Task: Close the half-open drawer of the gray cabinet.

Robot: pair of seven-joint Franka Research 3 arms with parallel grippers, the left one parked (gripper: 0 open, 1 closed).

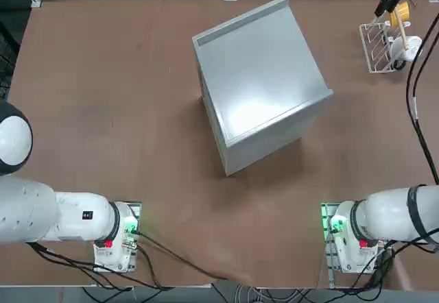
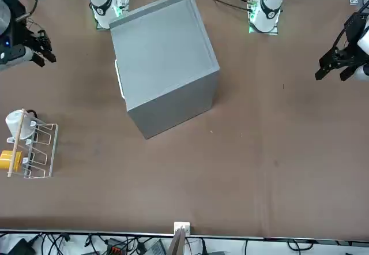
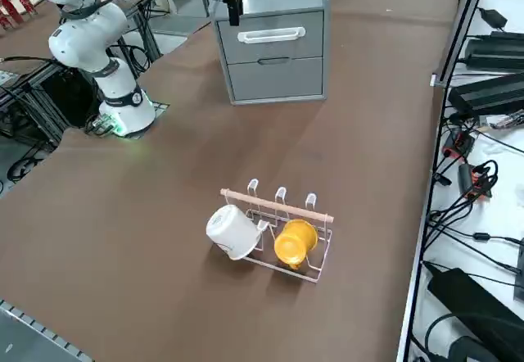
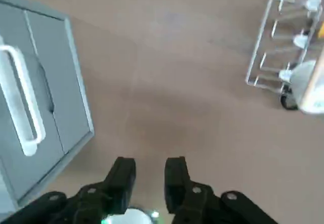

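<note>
Nearest the robot, the right arm's base (image 1: 351,238) stands at the edge of the brown desk (image 1: 103,111). Mid-desk sits the cabinet (image 1: 260,77), turned at an angle so that its front faces the robot's right. That front shows two panels, one over the other. The top drawer (image 3: 270,47) carries a white bar handle (image 3: 273,34). The bottom drawer (image 3: 274,77) has a small dark recess. Both panels lie flush with the cabinet's face, so neither stands out from it.

Off that front side the hand (image 4: 149,173) hangs in the air over bare desk, apart from the cabinet and touching nothing. Its two black fingers (image 4: 123,176) stand a narrow gap apart, with nothing between them. The wrist view takes in the cabinet's front on one side and a wire rack (image 4: 263,57) on the other.

Farther out, toward the desk's far right corner, that rack stands well apart from the cabinet. It holds a white mug (image 3: 232,231) and a yellow mug (image 3: 295,242), under a wooden rod (image 3: 274,205) that runs along its top.
</note>
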